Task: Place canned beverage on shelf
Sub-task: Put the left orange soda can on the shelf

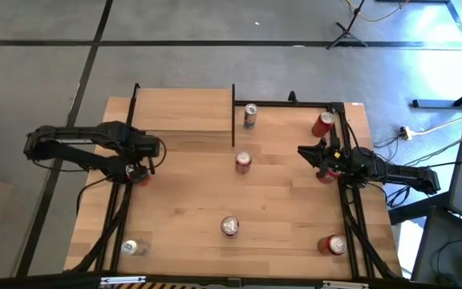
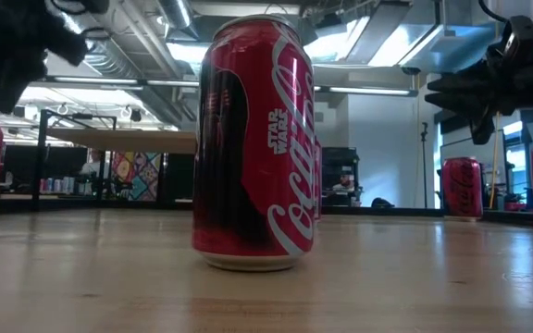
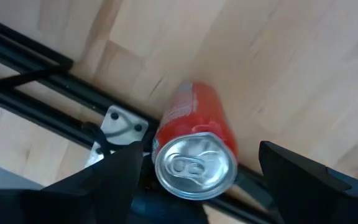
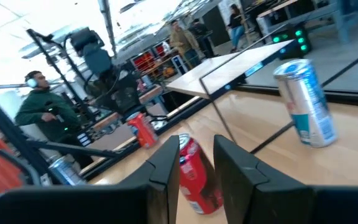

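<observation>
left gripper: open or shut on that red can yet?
Open. In the left wrist view the left gripper has its fingers spread wide on either side of the red can, with gaps showing; the can stands upright on the table.

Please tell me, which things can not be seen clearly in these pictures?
- Shelf: low view, right end hidden behind the near red can.
- Left pincer: high view, its fingers merge with the arm; whether they touch the can below is unclear.
- Right pincer: low view, only a dark silhouette.

Shelf (image 1: 184, 111) top lies bare; cans (image 1: 243, 162) dot the tabletop (image 1: 287, 209).
</observation>
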Available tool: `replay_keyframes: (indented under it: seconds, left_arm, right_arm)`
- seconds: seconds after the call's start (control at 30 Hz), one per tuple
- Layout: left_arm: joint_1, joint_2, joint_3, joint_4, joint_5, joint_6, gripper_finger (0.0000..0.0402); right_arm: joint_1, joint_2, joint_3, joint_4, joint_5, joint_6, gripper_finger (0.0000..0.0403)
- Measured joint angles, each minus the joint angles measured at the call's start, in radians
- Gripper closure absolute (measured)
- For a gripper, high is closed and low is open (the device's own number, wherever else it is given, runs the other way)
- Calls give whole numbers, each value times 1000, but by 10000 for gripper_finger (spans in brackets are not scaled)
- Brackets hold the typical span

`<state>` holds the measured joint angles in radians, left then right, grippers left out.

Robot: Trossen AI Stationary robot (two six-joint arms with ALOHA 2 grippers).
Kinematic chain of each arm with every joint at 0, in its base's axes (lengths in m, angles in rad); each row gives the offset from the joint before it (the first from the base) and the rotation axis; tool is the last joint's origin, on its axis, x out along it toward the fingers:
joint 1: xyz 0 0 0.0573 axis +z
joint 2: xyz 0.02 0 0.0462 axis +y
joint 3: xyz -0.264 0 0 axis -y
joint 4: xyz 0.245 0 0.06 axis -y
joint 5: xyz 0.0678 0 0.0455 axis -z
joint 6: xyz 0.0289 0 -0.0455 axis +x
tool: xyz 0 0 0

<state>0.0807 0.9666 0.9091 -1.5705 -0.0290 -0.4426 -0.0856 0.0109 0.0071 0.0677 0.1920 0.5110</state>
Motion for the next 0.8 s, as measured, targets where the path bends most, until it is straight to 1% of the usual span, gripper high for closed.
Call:
replay_keyframes:
  seconds: [0.1,0.2,0.33,0.5,0.6,0.8]
  left_arm:
    - [0,11,-37,2,20,22,88]
    - [0,8,-44,3,56,35,88]
    - [0,7,-62,0,39,35,88]
    - [0,7,-123,9,66,49,88]
    - [0,8,-132,20,47,60,88]
    - [2,9,-134,26,49,106,89]
  right_arm:
    - [0,0,0,-6,8,0,317]
    - [0,0,0,-7,7,6,317]
    - [0,0,0,-7,8,6,317]
    - [0,0,0,-8,7,7,317]
    - [0,0,0,-8,7,8,317]
    - [0,0,0,-9,7,15,317]
